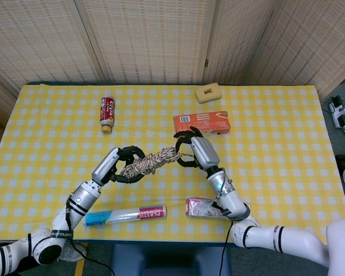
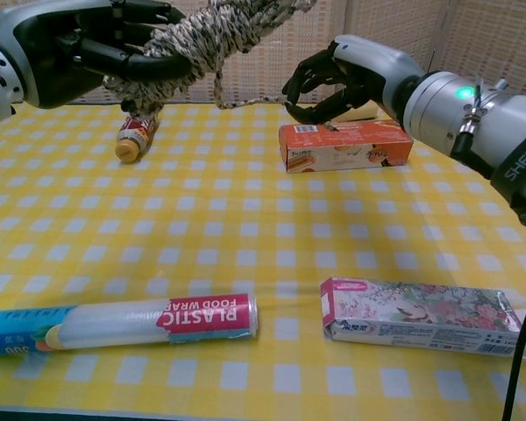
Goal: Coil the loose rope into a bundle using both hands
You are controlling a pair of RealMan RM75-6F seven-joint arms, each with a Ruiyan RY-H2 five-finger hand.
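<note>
The speckled rope (image 1: 152, 161) is wound into a thick bundle, held up above the yellow checked table (image 1: 276, 144). My left hand (image 1: 124, 164) grips the bundle's left part, fingers wrapped round it. My right hand (image 1: 191, 151) is at the bundle's right end with curled fingers touching the rope's tip. In the chest view the rope bundle (image 2: 212, 33) sits high in my left hand (image 2: 92, 48), with one short strand hanging below it. There my right hand (image 2: 337, 72) hovers above the orange box, and the rope's tip runs across to its fingertips.
An orange box (image 1: 201, 122) lies just behind my right hand, with a tan block (image 1: 208, 92) further back. A small bottle (image 1: 107, 109) lies at the back left. Near the front edge lie a plastic wrap roll (image 1: 125, 214) and a floral box (image 1: 206, 208).
</note>
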